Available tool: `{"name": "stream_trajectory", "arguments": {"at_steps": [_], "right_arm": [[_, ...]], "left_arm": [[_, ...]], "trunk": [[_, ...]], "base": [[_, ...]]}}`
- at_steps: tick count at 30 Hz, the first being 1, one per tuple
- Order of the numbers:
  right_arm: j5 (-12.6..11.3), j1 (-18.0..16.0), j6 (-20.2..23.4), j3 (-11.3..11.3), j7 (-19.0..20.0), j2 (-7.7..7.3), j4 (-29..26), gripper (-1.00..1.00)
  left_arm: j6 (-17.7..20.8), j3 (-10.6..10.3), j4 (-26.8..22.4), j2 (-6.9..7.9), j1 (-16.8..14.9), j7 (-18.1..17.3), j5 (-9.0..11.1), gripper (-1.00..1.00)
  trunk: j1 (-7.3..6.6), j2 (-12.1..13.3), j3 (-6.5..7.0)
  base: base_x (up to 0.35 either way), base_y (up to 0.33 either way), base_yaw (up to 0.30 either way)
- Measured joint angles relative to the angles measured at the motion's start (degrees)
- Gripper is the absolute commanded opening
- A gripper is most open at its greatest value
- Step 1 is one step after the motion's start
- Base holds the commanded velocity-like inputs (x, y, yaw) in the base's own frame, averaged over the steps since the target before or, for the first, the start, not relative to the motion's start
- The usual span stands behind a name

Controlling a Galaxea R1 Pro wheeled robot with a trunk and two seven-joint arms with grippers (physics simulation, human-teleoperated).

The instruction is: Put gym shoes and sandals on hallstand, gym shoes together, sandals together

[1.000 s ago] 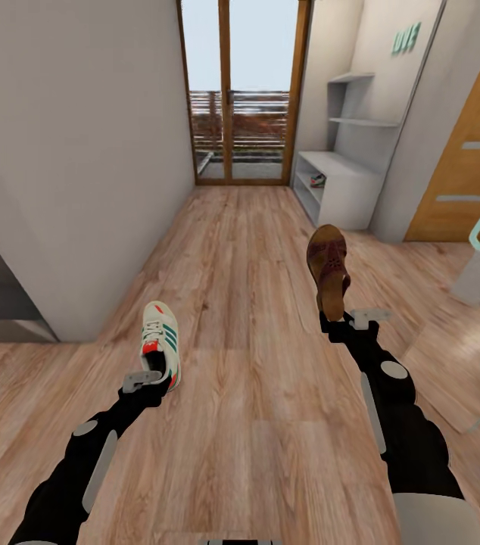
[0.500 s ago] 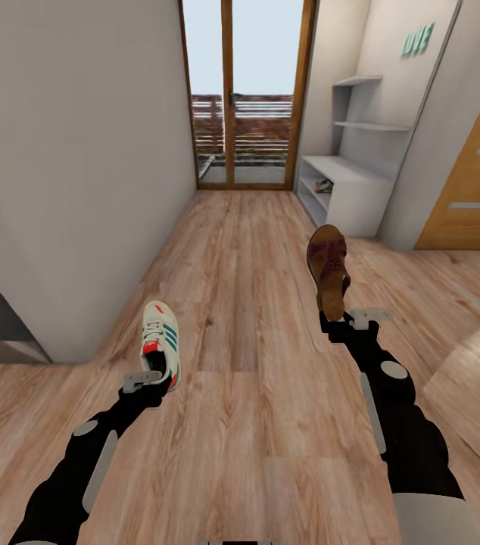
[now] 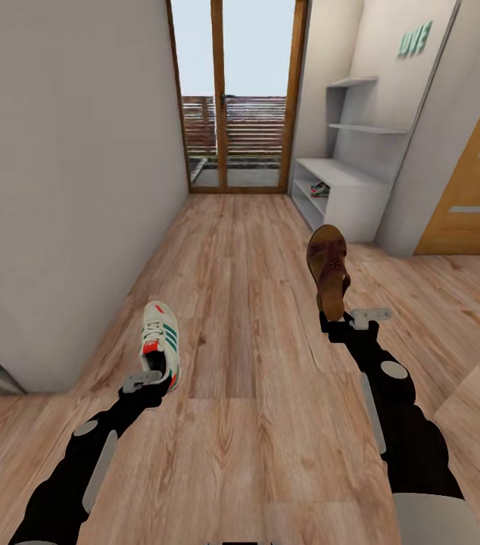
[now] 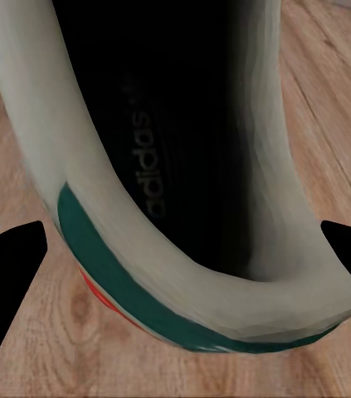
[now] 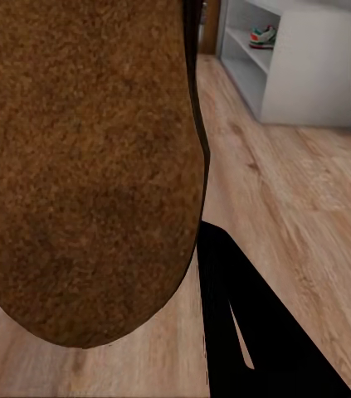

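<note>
A white gym shoe (image 3: 160, 342) with green stripes hangs just above the corridor floor (image 3: 247, 288), its heel clamped by my left gripper (image 3: 159, 377). The left wrist view shows the shoe's heel collar (image 4: 183, 215) between the dark fingers (image 4: 5, 274). My right gripper (image 3: 335, 322) is shut on the heel end of a brown sandal (image 3: 328, 266), which points forward. Its brown footbed (image 5: 84, 166) is close to the right wrist camera. The pale hallstand (image 3: 350, 198) stands ahead on the right, and a second gym shoe (image 3: 319, 188) lies on its low shelf (image 5: 262, 35).
A grey wall (image 3: 58, 189) runs along the left, with its corner near my left arm. Glazed wooden doors (image 3: 232, 98) close the corridor's far end. A wooden door (image 3: 475, 182) stands to the right of the hallstand. Open floor lies between me and the rack.
The whole picture has shifted: the camera has moved along the corridor and the left wall's corner now sits lower and nearer. Both arms and their shoes keep the same pose.
</note>
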Motion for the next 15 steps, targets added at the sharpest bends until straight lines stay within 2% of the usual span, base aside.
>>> {"name": "stream_trajectory", "arguments": {"at_steps": [15], "right_arm": [[0.01, -0.01, -0.03, 0.00, 0.01, 0.01, 0.01, -1.00]], "left_arm": [[0.00, 0.01, -0.02, -0.05, 0.01, 0.00, -0.01, -1.00]], "trunk": [[0.00, 0.00, 0.34]], "base": [[0.347, 0.000, -0.009]]}}
